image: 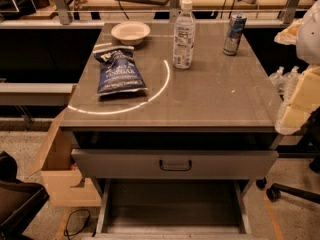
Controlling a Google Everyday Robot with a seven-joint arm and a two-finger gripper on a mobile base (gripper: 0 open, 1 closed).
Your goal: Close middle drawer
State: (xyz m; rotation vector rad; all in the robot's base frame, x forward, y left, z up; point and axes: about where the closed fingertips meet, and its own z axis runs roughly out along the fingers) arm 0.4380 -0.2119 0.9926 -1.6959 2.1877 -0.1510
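The middle drawer point(172, 206) is pulled far out below the tabletop. Its grey inside is bare and its low front runs along the bottom edge of the view, so its handle is not visible. Above it is the taller-fronted top drawer point(175, 164) with a dark handle, standing slightly out from the frame. My gripper point(290, 118) is the pale shape at the right edge, beside the table's right side, above and to the right of the open drawer and not touching it.
On the tabletop point(220, 94) lie a blue chip bag point(119, 71), a white bowl point(130, 32), a water bottle point(184, 34) and a can point(234, 34). A cardboard box point(62, 169) stands left of the drawers. A dark chair point(17, 201) is at the lower left and a chair base point(292, 191) at the lower right.
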